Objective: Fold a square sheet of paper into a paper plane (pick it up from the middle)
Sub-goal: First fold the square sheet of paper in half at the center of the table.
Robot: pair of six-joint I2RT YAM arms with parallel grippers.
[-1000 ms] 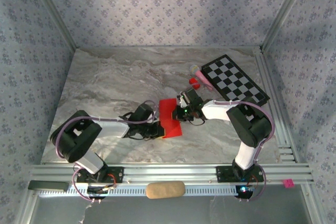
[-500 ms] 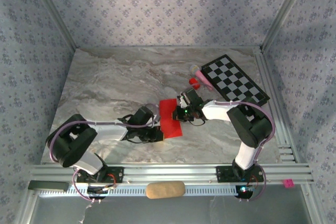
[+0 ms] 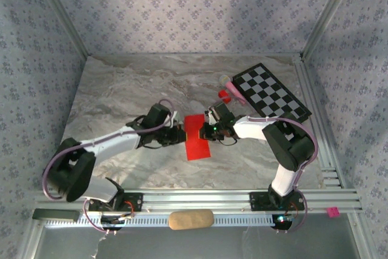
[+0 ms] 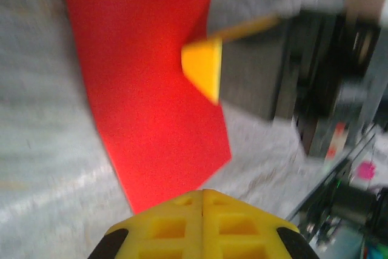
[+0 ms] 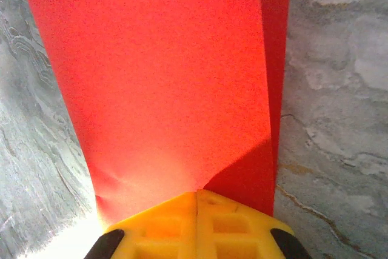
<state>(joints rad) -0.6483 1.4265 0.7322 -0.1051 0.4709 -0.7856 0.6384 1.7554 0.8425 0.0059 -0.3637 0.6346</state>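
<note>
Near edge: aluminium rail carries both arm bases, with a tan pad lying just in front of it.

Left gripper: yellow fingers pressed together, seam closed in its wrist view. It is over the marble table, its tip just beside the left edge of the paper. I cannot tell whether it touches.

Square sheet of paper: bright red, folded to a narrow oblong, flat on the table at mid-depth between the two grippers. The right wrist view shows a doubled layer with a slanted crease near the fingers and a strip of lower layer along the right side.

Right gripper: fingers likewise shut. From the left wrist view its yellow tip rests on the paper's right edge, pressing rather than pinching.

Farther back: small red block, then a black-and-white checkered board at the far right. Patterned walls behind.
</note>
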